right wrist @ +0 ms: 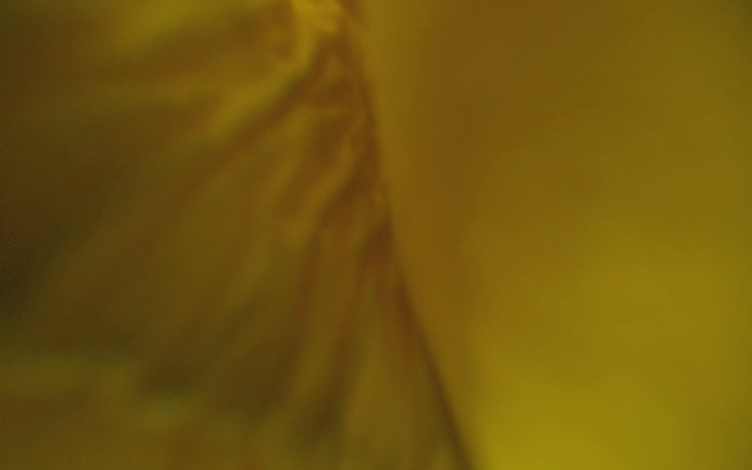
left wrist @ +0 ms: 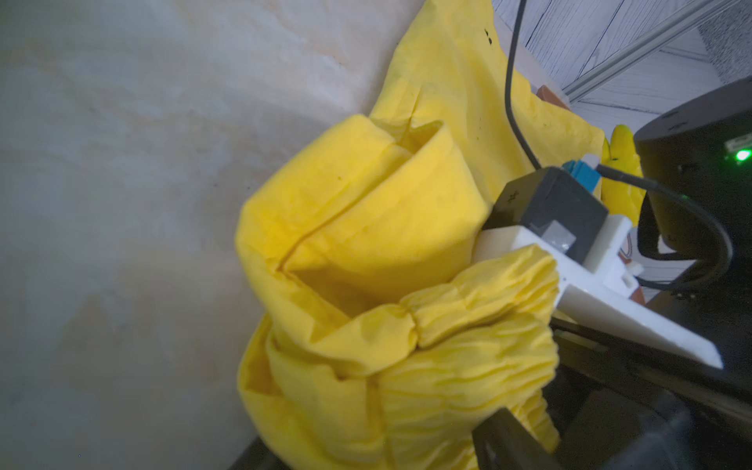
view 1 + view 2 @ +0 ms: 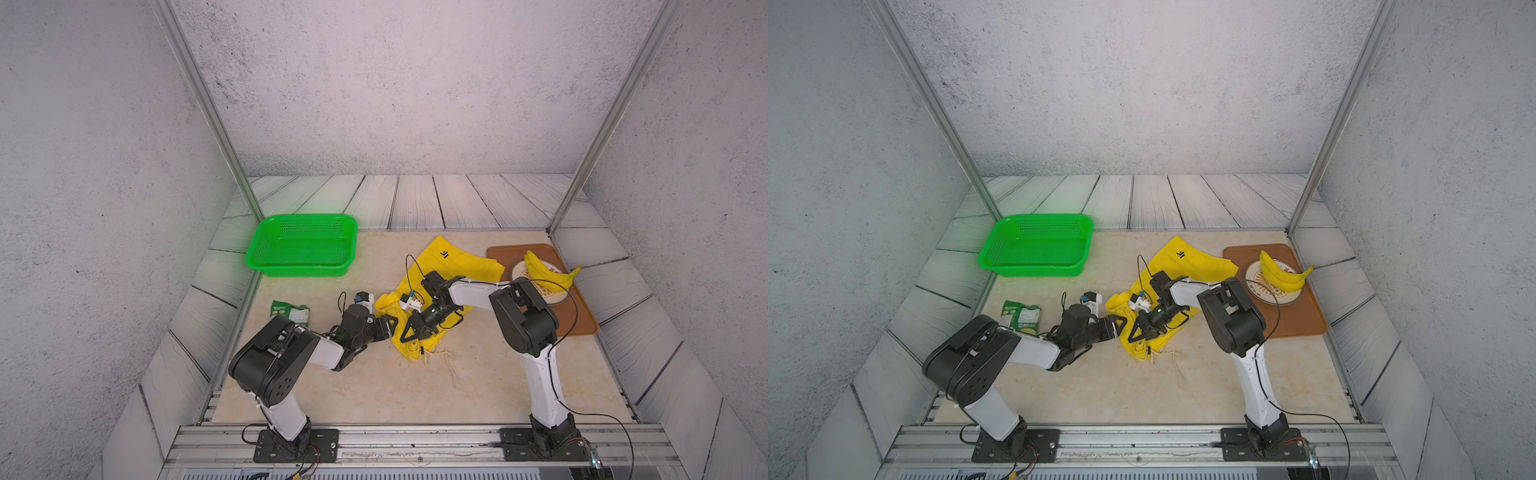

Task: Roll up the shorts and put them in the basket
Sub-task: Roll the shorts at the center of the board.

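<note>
Lying crumpled on the bench (image 3: pixel 374 382), the shorts (image 3: pixel 457 266) bear a small black logo (image 3: pixel 445 254) but no readable words. The right gripper (image 3: pixel 405 336), nearly closed, pinches their gathered waistband; the left gripper (image 3: pixel 390 326) meets the cloth, its grip unclear.

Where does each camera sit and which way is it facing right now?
Top views: high above the arm bases, looking down; both arms, left hand, right hand, shorts show.
Left wrist: on the left arm, facing bunched shorts and the right arm's camera; both own fingers show.
Right wrist: lens against the shorts, all blur; no hand visible.
Shared: top and left wrist views show the bananas.
</note>
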